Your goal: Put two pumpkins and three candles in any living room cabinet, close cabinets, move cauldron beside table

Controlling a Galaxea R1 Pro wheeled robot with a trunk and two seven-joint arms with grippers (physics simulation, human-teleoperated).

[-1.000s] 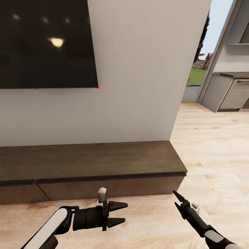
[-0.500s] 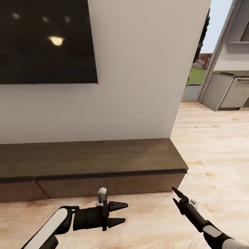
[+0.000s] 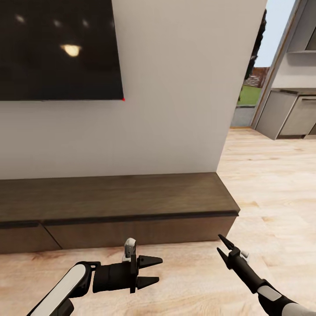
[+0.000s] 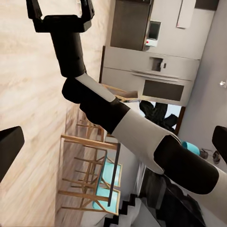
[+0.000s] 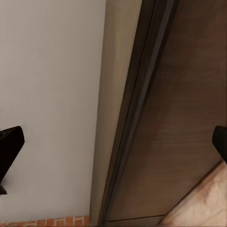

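Observation:
The long low dark-brown cabinet (image 3: 118,202) runs along the white wall below a black TV screen, with its flat drawer fronts (image 3: 140,231) shut. My left gripper (image 3: 151,270) hovers open and empty over the floor just in front of it, fingers pointing right. Off to the right, my right gripper (image 3: 221,248) is open and empty too, pointing at the cabinet's right end. The right wrist view looks closely at the cabinet front and top edge (image 5: 156,118). In the left wrist view the right gripper (image 4: 59,12) shows open above the floor. No pumpkins, candles or cauldron are in view.
The black TV screen (image 3: 59,48) hangs on the white wall (image 3: 175,87). Pale wood floor (image 3: 272,184) stretches right to grey kitchen units (image 3: 292,116) and a doorway. Wooden chairs with teal seats (image 4: 94,175) and a fridge appear behind in the left wrist view.
The head view has tilted down slightly, so TV and cabinet sit higher in the picture. My right gripper has edged a little left and forward, toward the cabinet. The left gripper has stayed put.

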